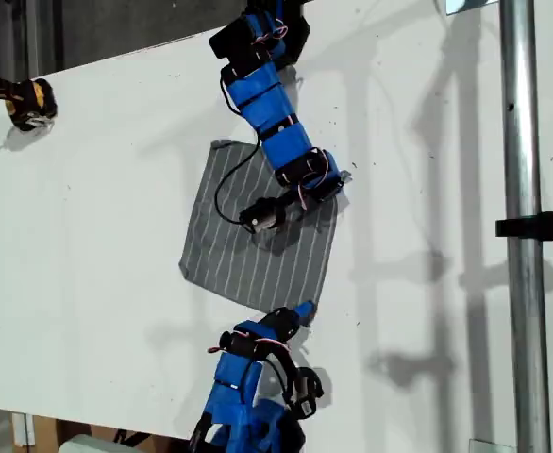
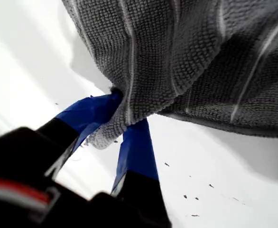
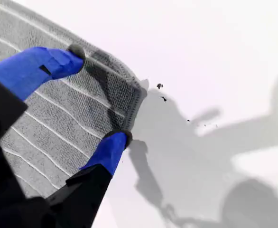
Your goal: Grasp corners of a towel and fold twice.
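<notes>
One towel [image 1: 258,236], two arms, one table [image 1: 97,236].

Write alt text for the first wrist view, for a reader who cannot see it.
My first gripper is shut on a corner of the grey white-striped towel, with the fabric bunched between its two blue fingers. The pinched cloth is lifted off the white table, casting a shadow beneath it.
</notes>
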You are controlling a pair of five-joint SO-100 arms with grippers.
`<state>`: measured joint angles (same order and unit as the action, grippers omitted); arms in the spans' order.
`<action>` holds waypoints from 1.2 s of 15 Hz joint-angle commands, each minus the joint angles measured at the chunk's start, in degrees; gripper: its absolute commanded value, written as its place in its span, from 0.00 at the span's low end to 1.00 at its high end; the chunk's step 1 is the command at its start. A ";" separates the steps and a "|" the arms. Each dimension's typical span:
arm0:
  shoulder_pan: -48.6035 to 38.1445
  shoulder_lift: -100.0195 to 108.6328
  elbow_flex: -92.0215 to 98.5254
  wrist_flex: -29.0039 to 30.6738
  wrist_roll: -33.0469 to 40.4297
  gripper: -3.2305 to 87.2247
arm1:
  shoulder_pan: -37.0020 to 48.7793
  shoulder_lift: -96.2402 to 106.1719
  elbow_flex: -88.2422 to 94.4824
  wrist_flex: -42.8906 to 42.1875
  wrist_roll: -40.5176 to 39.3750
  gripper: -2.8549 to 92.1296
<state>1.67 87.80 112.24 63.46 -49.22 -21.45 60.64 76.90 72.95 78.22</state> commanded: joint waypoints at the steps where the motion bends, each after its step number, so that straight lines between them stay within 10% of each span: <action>1: -3.78 -0.97 -1.32 -0.26 1.49 0.32 | 0.44 1.14 -3.87 0.35 -0.53 0.03; 6: -4.75 -17.67 -19.25 10.63 3.43 0.26 | 1.05 2.64 -3.87 0.88 -1.05 0.03; 10: -3.08 -19.69 -22.32 12.30 2.90 0.02 | 1.23 2.99 -3.60 1.85 -1.67 0.03; 18: 0.97 9.49 -12.13 12.30 2.20 0.02 | -0.09 12.83 -3.60 4.92 -3.08 0.03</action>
<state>1.14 88.42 99.32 75.06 -46.67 -20.48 66.80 76.38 77.78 76.03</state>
